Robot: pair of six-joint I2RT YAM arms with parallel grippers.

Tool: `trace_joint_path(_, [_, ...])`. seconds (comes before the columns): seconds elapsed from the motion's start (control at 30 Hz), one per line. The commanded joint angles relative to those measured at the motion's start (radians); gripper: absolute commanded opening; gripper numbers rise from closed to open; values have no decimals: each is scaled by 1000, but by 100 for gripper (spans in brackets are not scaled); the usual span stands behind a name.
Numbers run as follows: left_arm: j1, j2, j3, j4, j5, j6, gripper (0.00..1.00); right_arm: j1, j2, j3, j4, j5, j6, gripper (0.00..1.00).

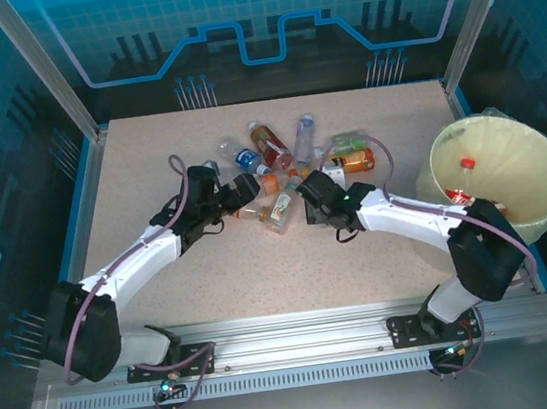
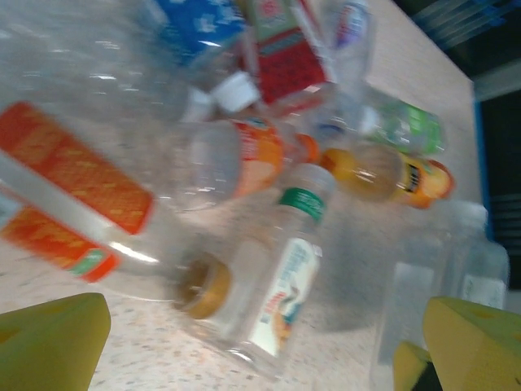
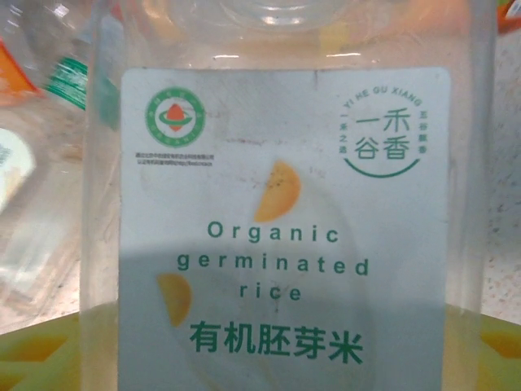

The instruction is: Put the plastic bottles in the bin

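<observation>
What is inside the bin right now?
One clear bottle with a red cap and red label sits in the bin. The right arm's elbow covers the bin's near edge, so anything under there is hidden.

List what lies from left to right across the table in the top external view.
In order: left gripper → red-labelled bottle → right gripper → orange-labelled bottle → bin.

Robotics laboratory work cell: speckled tabletop [image 1: 148, 171] framed by aluminium posts [image 1: 32, 55], blue circuit-patterned panels [image 1: 259, 15] and mounting rail [image 1: 292, 348].
</observation>
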Motion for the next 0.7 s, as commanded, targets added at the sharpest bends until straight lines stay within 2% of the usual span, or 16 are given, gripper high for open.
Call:
trace_joint_path(0.0, [-44, -52, 16, 136, 124, 123, 99, 20, -83, 17, -16, 66, -65, 65])
trace_joint_path(0.1, [-83, -84, 15, 200, 188, 177, 99, 24, -149, 22, -6, 58, -114, 63])
trace_joint_path(0.4, [-115, -136, -31, 439, 400, 193, 99, 25, -387, 65, 9, -14, -324, 57])
trace_joint_path(0.67, [-131, -107, -29, 494, 442, 186, 99, 3, -534, 162, -63, 10, -471, 55])
